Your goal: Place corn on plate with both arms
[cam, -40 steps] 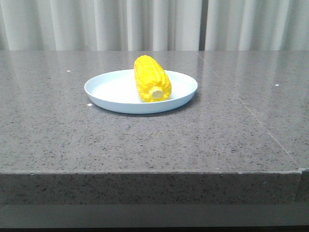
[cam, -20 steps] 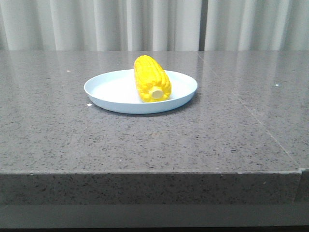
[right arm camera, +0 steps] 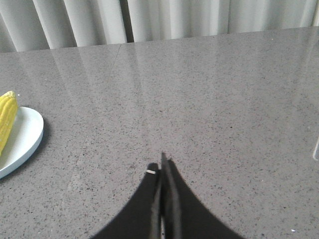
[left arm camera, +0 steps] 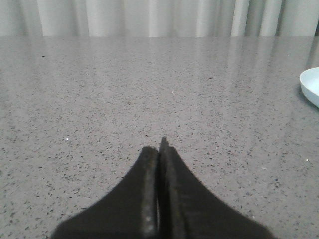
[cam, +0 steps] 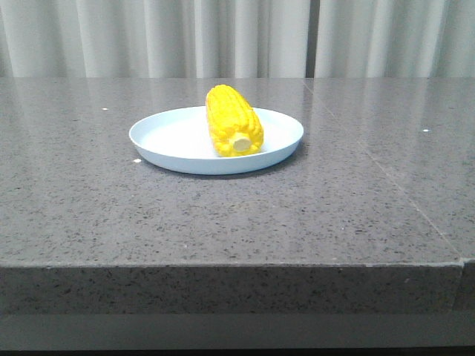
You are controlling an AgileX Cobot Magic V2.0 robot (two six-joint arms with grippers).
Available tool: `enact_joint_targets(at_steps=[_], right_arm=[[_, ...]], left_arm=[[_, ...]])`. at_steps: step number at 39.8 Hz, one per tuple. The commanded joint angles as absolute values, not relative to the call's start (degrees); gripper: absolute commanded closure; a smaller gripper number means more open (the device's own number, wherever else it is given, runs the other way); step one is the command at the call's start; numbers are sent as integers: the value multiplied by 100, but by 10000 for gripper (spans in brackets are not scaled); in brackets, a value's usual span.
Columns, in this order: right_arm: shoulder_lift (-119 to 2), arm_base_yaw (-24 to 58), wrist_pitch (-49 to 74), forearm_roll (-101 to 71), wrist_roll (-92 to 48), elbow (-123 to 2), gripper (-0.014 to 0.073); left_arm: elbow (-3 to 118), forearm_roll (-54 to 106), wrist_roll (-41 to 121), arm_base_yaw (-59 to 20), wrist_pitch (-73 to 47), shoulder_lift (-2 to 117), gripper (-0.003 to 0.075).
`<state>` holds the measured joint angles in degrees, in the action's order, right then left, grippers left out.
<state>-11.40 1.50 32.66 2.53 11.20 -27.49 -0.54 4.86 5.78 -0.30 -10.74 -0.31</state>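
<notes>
The yellow corn [cam: 234,120] lies on the pale blue plate [cam: 167,141] at the table's middle, its pale stub end facing the front. No arm shows in the front view. My left gripper [left arm camera: 159,149] is shut and empty over bare table, with the plate's rim [left arm camera: 310,85] far off at the view's edge. My right gripper [right arm camera: 160,167] is shut and empty over bare table, well away from the plate [right arm camera: 22,142] and the corn [right arm camera: 7,117].
The grey speckled stone table [cam: 223,222] has its front edge near the camera. A seam [cam: 401,185] runs across its right part. Pale curtains [cam: 237,37] hang behind the table.
</notes>
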Motion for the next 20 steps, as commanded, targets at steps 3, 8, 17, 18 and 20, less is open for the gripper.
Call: enact_joint_targets(at_steps=[3,8,17,18,20], right_arm=[[-1210,140,2773,342,1060,-2902,665],[-1209,140,2768,352,1060,-2902,665],[-1204,140,1457,345,1060,-2084,665],[-1196,140,1258,330,1060,-1892,665],[-1146,183,803,318,1060,-1551,665]], left_arm=[[-191,547,595,-15,-647,-127,741],[-191,547,595,-15,-647,-127,741],[-191,547,595,-15,-647,-127,741],[-191,547,595,-15,-647,-127,741],[-191,547,595,-15,-647,-127,741]])
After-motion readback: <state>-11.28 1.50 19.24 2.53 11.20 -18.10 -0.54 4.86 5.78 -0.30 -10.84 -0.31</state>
